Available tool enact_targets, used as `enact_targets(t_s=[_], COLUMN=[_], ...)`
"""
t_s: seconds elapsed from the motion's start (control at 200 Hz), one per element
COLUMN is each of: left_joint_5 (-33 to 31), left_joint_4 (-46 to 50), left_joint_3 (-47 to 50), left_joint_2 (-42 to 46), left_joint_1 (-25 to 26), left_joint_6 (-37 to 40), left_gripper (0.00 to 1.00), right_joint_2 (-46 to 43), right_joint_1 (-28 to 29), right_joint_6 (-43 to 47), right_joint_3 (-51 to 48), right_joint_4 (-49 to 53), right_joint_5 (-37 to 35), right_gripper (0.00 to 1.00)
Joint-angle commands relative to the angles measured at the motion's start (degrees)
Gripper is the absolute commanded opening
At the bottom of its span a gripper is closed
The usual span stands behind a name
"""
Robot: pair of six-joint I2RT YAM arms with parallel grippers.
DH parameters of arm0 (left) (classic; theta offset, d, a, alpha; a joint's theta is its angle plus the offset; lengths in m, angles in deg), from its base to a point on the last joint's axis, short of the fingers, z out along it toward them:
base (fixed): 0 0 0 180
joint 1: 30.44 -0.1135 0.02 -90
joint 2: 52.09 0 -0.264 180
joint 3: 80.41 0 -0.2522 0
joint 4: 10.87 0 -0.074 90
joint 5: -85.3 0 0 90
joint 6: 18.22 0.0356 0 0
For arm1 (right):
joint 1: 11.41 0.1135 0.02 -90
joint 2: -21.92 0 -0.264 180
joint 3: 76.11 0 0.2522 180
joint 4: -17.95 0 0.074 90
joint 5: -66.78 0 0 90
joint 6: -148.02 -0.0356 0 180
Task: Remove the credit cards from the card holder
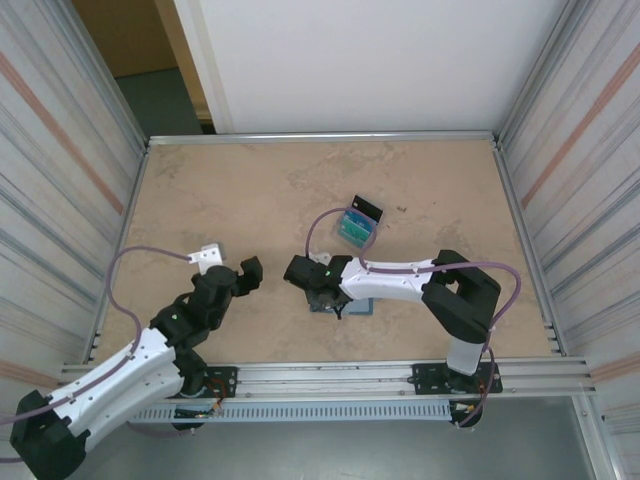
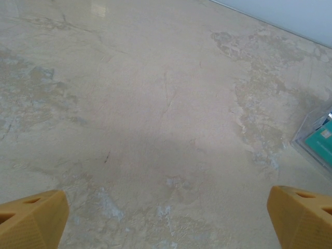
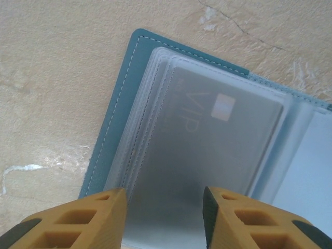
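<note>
Open card holder [image 3: 115, 129], lengthwise left-right

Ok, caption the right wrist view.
Right gripper open above unfolded teal-blue stitched card holder, grey plastic VIP card in clear sleeve.

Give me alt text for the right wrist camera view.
An open teal card holder lies on a beige stone-look table, a grey VIP card showing through its clear sleeves. The right tool is poised over the sleeves' near edge, orange fingers apart.
</note>
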State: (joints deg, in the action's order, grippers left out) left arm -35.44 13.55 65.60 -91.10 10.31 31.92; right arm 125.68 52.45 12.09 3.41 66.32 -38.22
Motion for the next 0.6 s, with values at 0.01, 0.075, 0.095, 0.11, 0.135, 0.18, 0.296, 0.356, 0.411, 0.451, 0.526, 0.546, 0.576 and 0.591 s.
enact_targets(t_s=[0.01, 0.075, 0.095, 0.11, 0.135, 0.18, 0.296, 0.356, 0.411, 0.451, 0.526, 0.546, 0.576, 0.591], left_joint_5=[-1.2, -0.8, -0.6, -0.6, -0.4, -0.1, 0.6, 1.3, 1.9, 2.2, 2.8, 2.9, 3.2, 3.2], left_joint_4=[-0.9, -0.8, -0.9, -0.9, -0.8, -0.8, 0.0, 0.1, 0.1, 0.0, -0.1, -0.1, -0.1, -0.2], left_joint_3=[-1.3, -1.7, -1.8, -1.9, -2.0, -2.2, -3.2, -3.7, -4.1, -4.5, -5.2, -5.3, -5.6, -5.8], left_joint_2=[-1.2, -1.7, -1.9, -1.9, -2.0, -2.2, -2.3, -2.4, -2.5, -2.6, -3.1, -3.2, -3.5, -3.7], left_joint_1=[-0.4, -0.4, -0.4, -0.4, -0.4, -0.4, -0.4, -0.4, -0.4, -0.4, -0.4, -0.4, -0.3, -0.3], left_joint_6=[0.7, 1.0, 1.1, 1.2, 1.3, 1.6, 2.5, 3.3, 4.1, 4.6, 5.4, 5.5, 5.9, 6.0], left_gripper=[0.99, 0.99, 0.99, 0.99, 0.99, 0.99, 0.99, 0.99, 0.99, 0.99, 0.99, 0.99, 0.99, 0.99], right_joint_2=[1.4, 1.6, 1.6, 1.7, 1.6, 1.7, 1.2, 0.9, 0.7, 0.5, 0.1, -0.1, -0.4, -0.6], right_joint_1=[0.1, 0.0, 0.0, -0.1, -0.3, -0.4, -0.9, -1.1, -1.3, -1.5, -1.8, -2.0, -2.0, -2.1], right_joint_6=[-2.6, -3.1, -3.1, -3.1, -3.1, -3.3, -3.8, -3.8, -3.8, -3.8, -3.6, -3.6, -3.6, -3.6], right_joint_3=[0.6, 0.1, -0.1, -0.2, -0.4, -0.9, -2.4, -3.1, -3.5, -3.9, -4.4, -4.6, -4.8, -4.9], right_joint_4=[0.7, 0.7, 0.7, 0.5, 0.4, 0.0, -0.8, -1.1, -1.3, -1.4, -1.6, -1.6, -1.8, -1.8], right_joint_5=[0.5, 0.6, 0.9, 1.1, 1.4, 1.9, 3.4, 4.0, 4.5, 4.7, 5.0, 5.1, 5.1, 5.1], right_gripper=[0.44, 0.43, 0.43, 0.43, 0.43, 0.43, 0.42, 0.41, 0.38, 0.36, 0.34, 0.33, 0.32, 0.32])
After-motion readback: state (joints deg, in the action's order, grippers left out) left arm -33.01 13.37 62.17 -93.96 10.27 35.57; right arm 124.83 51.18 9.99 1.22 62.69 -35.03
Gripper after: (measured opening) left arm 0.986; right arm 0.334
